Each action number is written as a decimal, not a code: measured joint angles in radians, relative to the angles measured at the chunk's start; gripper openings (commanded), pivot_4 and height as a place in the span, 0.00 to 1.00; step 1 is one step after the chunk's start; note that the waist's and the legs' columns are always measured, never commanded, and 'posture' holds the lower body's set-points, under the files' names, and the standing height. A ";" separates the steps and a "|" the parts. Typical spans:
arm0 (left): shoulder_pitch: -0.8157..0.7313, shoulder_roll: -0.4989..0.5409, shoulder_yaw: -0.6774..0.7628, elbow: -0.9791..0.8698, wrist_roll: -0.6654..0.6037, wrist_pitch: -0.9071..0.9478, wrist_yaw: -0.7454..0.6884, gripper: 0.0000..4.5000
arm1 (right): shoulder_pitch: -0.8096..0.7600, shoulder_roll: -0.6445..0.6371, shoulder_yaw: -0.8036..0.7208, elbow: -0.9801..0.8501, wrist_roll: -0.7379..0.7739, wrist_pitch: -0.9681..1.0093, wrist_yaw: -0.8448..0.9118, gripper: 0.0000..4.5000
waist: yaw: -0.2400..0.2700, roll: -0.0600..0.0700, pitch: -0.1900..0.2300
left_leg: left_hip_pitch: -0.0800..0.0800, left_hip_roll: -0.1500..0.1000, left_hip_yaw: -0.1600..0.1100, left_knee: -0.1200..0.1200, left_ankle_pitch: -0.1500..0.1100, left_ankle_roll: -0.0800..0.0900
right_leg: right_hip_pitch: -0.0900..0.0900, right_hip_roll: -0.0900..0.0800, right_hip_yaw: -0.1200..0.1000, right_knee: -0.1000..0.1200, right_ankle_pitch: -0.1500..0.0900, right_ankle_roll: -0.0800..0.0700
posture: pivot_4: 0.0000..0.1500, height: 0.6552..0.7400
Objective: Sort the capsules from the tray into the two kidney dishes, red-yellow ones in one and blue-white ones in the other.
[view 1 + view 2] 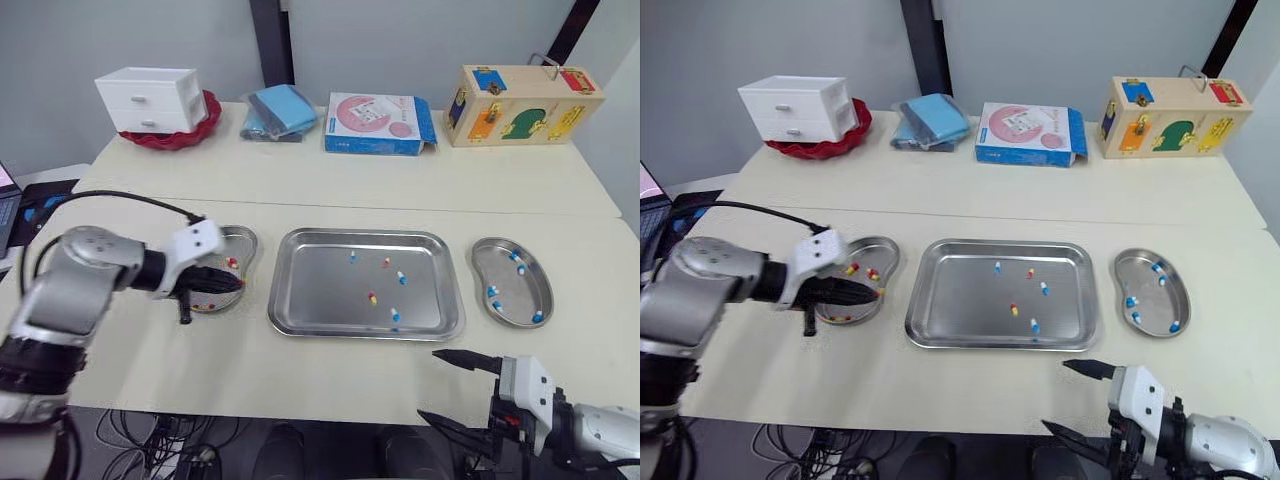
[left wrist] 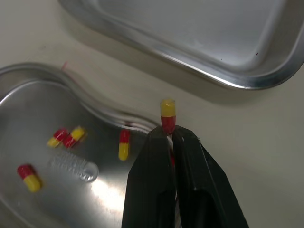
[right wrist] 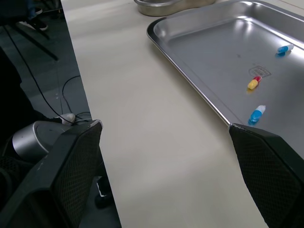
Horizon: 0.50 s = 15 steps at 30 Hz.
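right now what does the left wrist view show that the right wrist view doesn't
Left wrist view: the left pincer is shut on a red-yellow capsule at the rim of the left dish, with four more red-yellow capsules lying in the dish.
Right wrist view: the right pincer is open wide. Two blue-white capsules and one red-yellow one lie in the tray, and the floor shows past the table's edge.
Both: the tray, the table and, it seems, the dish's rim.
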 measured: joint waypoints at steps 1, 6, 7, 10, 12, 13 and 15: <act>0.010 0.005 0.013 0.001 -0.002 0.003 0.009 0.01 | -0.008 0.000 0.006 0.008 0.000 0.000 0.004 1.00 | 0.000 0.000 0.000 | 0.000 0.000 0.000 0.000 0.000 0.000 | 0.000 0.000 0.000 0.000 0.000 0.000 | 1.00 1.00; 0.017 0.013 0.039 0.048 -0.017 0.002 0.044 0.01 | -0.049 0.000 0.026 0.027 0.003 0.006 0.016 1.00 | -0.005 0.000 0.000 | 0.000 0.000 0.000 0.000 0.000 0.000 | -0.001 0.000 0.000 0.000 0.000 0.000 | 1.00 1.00; 0.015 0.013 0.039 0.057 -0.023 0.003 0.045 0.01 | -0.054 0.000 0.026 0.028 0.003 0.008 0.017 1.00 | -0.005 0.000 0.000 | 0.000 0.000 0.000 0.000 0.000 0.000 | -0.001 0.000 0.000 0.000 0.000 0.000 | 1.00 1.00; 0.004 0.013 0.038 0.083 -0.037 0.004 0.046 0.01 | -0.066 0.000 0.029 0.033 0.003 0.010 0.017 1.00 | -0.006 0.000 0.000 | 0.000 0.000 0.000 0.000 0.000 0.000 | -0.001 0.000 0.000 0.000 0.000 0.000 | 1.00 1.00; -0.004 0.013 0.036 0.107 -0.038 -0.001 0.046 0.06 | -0.067 0.000 0.031 0.033 0.003 0.011 0.015 1.00 | -0.006 0.000 0.000 | 0.000 0.000 0.000 0.000 0.000 0.000 | -0.001 0.000 0.000 0.000 0.000 0.000 | 1.00 1.00; -0.006 0.013 0.034 0.116 -0.038 -0.005 0.046 0.11 | -0.066 0.001 0.031 0.033 0.003 0.011 0.013 1.00 | -0.006 0.000 0.000 | 0.000 0.000 0.000 0.000 0.000 0.000 | -0.001 0.000 0.000 0.000 0.000 0.000 | 1.00 1.00; -0.021 0.013 0.022 0.137 -0.037 -0.011 0.045 0.23 | -0.058 0.002 0.031 0.033 0.003 0.011 0.010 1.00 | -0.005 0.000 0.000 | 0.000 0.000 0.000 0.000 0.000 0.000 | -0.001 0.000 0.000 0.000 0.000 0.000 | 1.00 1.00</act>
